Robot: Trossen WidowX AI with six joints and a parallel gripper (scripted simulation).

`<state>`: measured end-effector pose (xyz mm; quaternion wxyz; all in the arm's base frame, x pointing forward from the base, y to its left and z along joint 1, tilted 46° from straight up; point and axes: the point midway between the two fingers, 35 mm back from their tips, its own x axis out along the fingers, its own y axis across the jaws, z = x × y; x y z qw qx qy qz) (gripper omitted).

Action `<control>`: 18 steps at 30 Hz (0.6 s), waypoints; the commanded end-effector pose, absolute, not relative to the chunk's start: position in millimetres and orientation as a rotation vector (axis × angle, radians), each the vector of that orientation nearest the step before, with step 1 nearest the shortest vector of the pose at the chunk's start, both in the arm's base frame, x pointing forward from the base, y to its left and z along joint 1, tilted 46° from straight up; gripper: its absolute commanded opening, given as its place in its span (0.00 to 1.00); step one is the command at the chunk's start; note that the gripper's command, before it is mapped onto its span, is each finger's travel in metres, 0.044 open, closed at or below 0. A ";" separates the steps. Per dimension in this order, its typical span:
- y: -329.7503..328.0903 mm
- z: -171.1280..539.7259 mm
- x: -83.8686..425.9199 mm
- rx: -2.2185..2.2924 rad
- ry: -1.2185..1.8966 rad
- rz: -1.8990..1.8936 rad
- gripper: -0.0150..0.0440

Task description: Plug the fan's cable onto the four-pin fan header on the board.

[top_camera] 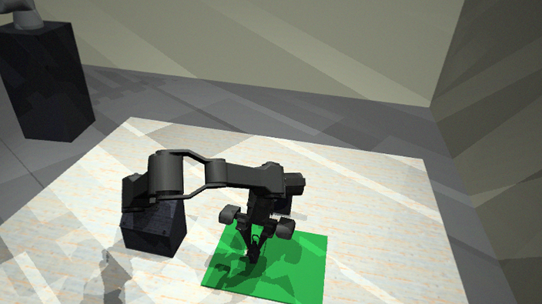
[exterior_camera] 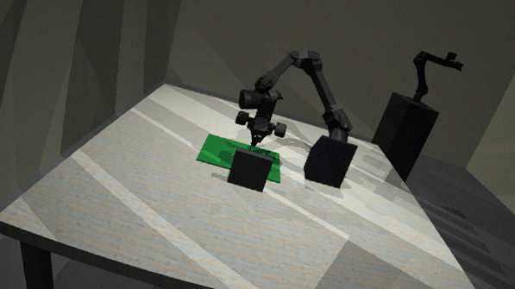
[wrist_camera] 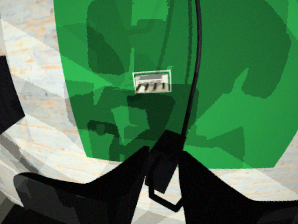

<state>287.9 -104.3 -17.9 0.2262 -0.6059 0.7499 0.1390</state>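
The green board [top_camera: 305,267] [exterior_camera: 213,150] [wrist_camera: 230,110] lies flat on the table. The white four-pin header [wrist_camera: 150,84] stands on it, its pins showing in the wrist view, with no plug on it. My gripper [top_camera: 253,248] [exterior_camera: 253,144] [wrist_camera: 164,153] is shut on the black plug [top_camera: 253,255] [wrist_camera: 164,167], low over the board. In the wrist view the plug sits below and slightly right of the header, slanted relative to it. The black cable [wrist_camera: 198,50] loops at the plug's near end and runs up past the header's right side. The plug's height above the board is unclear.
A dark upright block [exterior_camera: 249,169] stands at the board's edge, partly hidden behind my arm in the top view. My arm's dark base block [top_camera: 152,231] [exterior_camera: 330,161] stands beside the board. Another arm's pedestal [top_camera: 44,82] [exterior_camera: 403,133] stands off the table.
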 end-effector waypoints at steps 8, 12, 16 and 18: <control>-79.3 8.0 293.0 -1.666 2.061 0.375 0.25; -70.6 17.6 292.9 -1.667 2.065 0.373 0.25; -63.5 25.8 292.4 -1.669 2.068 0.371 0.25; -63.1 26.2 292.4 -1.669 2.068 0.370 0.25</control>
